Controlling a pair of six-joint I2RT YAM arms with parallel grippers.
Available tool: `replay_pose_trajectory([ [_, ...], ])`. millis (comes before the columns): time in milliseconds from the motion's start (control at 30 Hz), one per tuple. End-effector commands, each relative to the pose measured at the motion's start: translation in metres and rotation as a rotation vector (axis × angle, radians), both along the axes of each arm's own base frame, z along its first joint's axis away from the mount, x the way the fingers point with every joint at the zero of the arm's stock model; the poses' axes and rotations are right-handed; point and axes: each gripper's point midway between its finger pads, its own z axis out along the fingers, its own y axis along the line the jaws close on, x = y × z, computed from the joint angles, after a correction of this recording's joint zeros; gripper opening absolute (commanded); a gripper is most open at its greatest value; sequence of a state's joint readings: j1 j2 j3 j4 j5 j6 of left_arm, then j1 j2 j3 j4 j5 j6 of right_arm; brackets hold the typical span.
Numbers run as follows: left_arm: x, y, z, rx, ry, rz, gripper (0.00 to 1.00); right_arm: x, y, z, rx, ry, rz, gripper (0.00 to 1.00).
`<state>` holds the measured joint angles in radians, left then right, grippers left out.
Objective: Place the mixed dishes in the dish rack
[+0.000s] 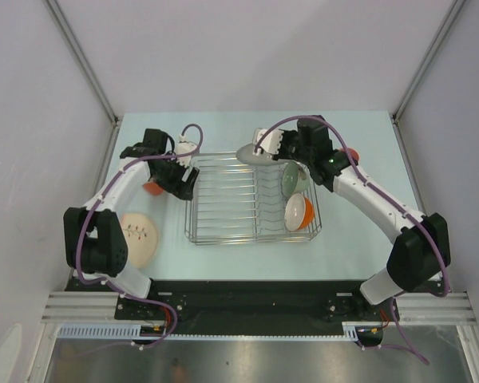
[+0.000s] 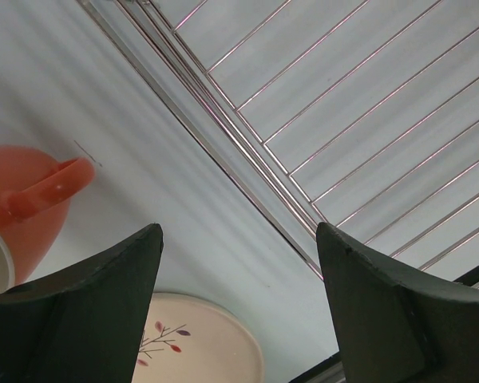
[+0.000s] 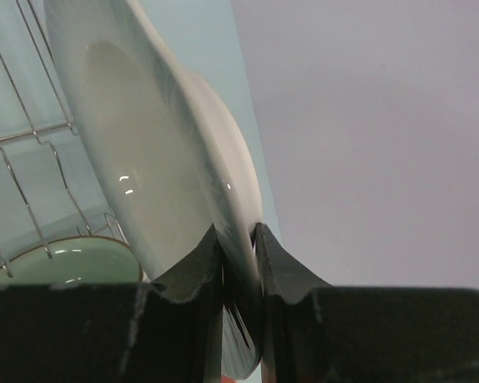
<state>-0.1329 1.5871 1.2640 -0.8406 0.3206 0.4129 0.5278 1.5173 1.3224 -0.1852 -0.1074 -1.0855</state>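
- Dish rack sits mid-worktop. 2 bowls stand on edge in its right end: grey-green bowl at the far side, orange bowl nearer.
- R tool pinches rim of white plate, which is tilted and held above rack's far edge.
- L tool spread wide w/ nothing between fingers, just outside rack's left side.
- Orange mug on worktop left of rack, beside L tool.
- Cream plate lies flat on worktop, left of rack's near corner.
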Motion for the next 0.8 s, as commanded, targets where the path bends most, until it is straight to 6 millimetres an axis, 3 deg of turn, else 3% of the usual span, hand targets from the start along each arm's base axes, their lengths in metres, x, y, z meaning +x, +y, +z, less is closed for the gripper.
replay_pose_trajectory([
  [0,0.003,-0.002,-0.005,-0.003,-0.006,0.012,0.83,0.010,0.016,0.096,0.119,-0.337,0.053,0.00],
  [200,0.002,-0.002,-0.011,-0.005,0.009,0.016,0.83,0.011,0.021,0.097,0.130,-0.364,0.063,0.00],
  [767,0.001,-0.001,-0.008,-0.003,-0.007,0.015,0.82,0.027,0.024,0.023,0.098,-0.186,0.036,0.00],
])
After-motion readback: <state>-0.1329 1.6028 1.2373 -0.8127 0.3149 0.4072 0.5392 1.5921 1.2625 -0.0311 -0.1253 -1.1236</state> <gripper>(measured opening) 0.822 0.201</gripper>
